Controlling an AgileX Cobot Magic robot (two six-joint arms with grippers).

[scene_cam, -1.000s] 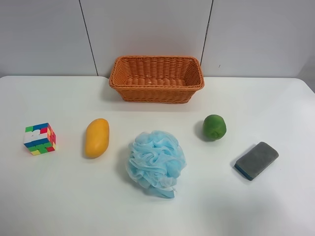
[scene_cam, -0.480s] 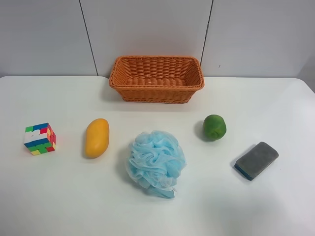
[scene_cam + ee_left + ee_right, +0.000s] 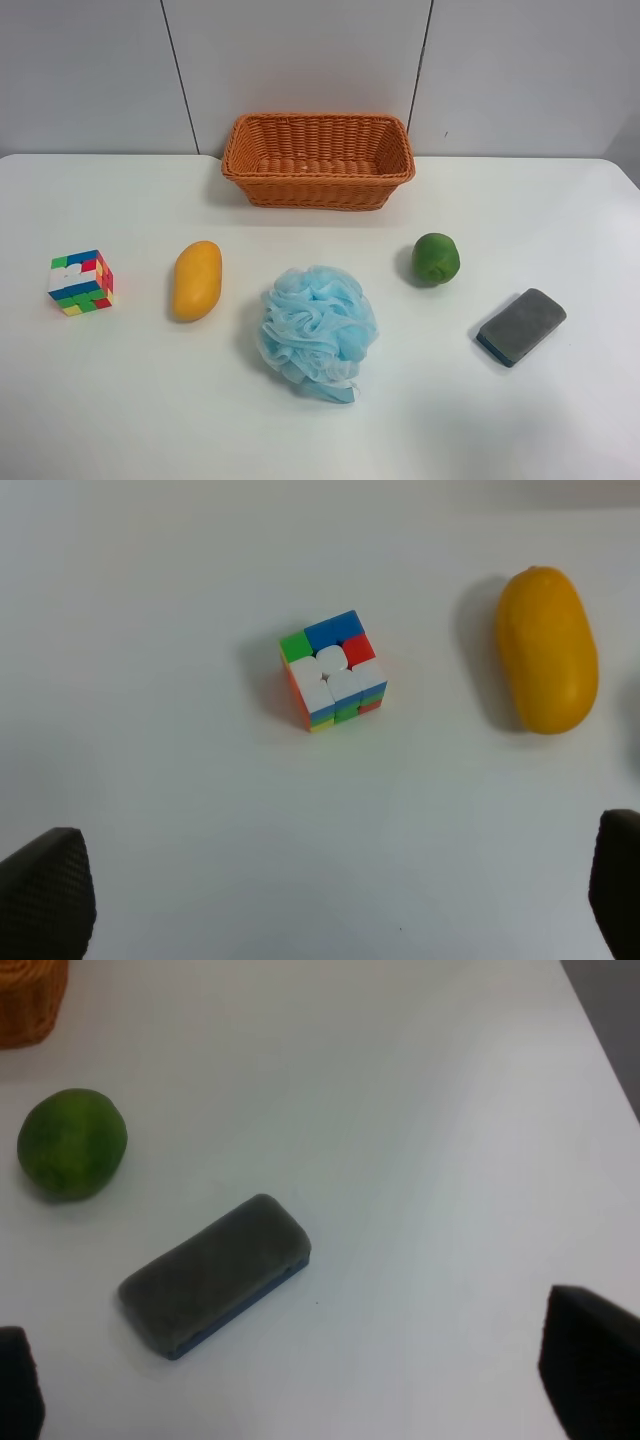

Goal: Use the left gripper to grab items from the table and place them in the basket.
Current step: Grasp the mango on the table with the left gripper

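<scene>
You see the right gripper [image 3: 305, 1385] with its fingers spread wide over the white table [image 3: 430, 1110], the grey sponge [image 3: 215, 1273] lying flat near the round green fruit [image 3: 72, 1144], not touching it, and a corner of the basket [image 3: 28, 1000] beyond the fruit.

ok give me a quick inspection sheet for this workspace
surface: white table, no spills seen
job's things: wicker basket at the back, nothing seen inside; puzzle cube, mango, blue bath pouf, green fruit, grey sponge lie apart before it
clutter: nothing seen
grippers: left gripper open near the cube; right gripper open near the sponge
cables: nothing seen
surroundings: grey panelled wall
</scene>
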